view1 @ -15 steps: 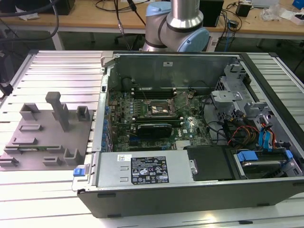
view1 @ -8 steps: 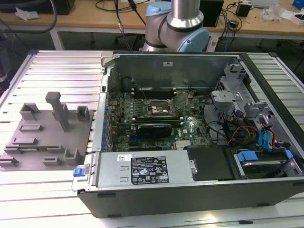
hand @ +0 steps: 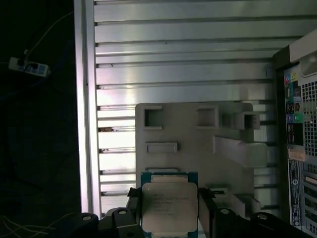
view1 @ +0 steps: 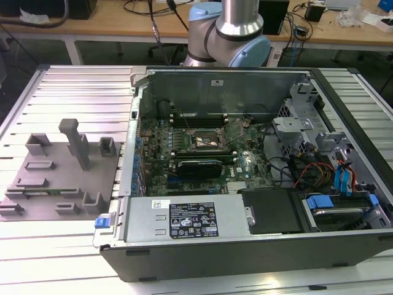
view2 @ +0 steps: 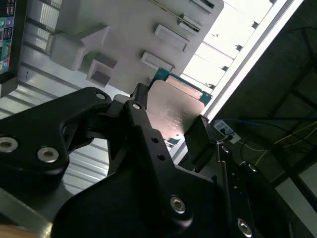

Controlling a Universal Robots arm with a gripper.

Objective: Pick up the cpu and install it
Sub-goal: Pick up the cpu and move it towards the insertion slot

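Cpu (hand: pixel 167 210) is pinched in the gripper (hand: pixel 168 203). Its black fingers (hand: pixel 206 208) press on two opposite edges, the silvery plate faces the first wrist view and a green rim peeks out. We see the same grip in the second wrist view. Behind it is the grey fixture plate (hand: pixel 198 144) on the slatted table (hand: pixel 173 59). In the exterior view the fixture sits at the exterior view's left and the open pc case (view1: pixel 221 83) fills centre-right. The socket (view1: pixel 207 142) is mid-frame and the arm (view1: pixel 230 31) is top centre.

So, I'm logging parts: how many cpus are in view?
1: the cpu is clamped in the gripper, with the grey fixture plate beyond it. Others could be hidden inside the computer case.
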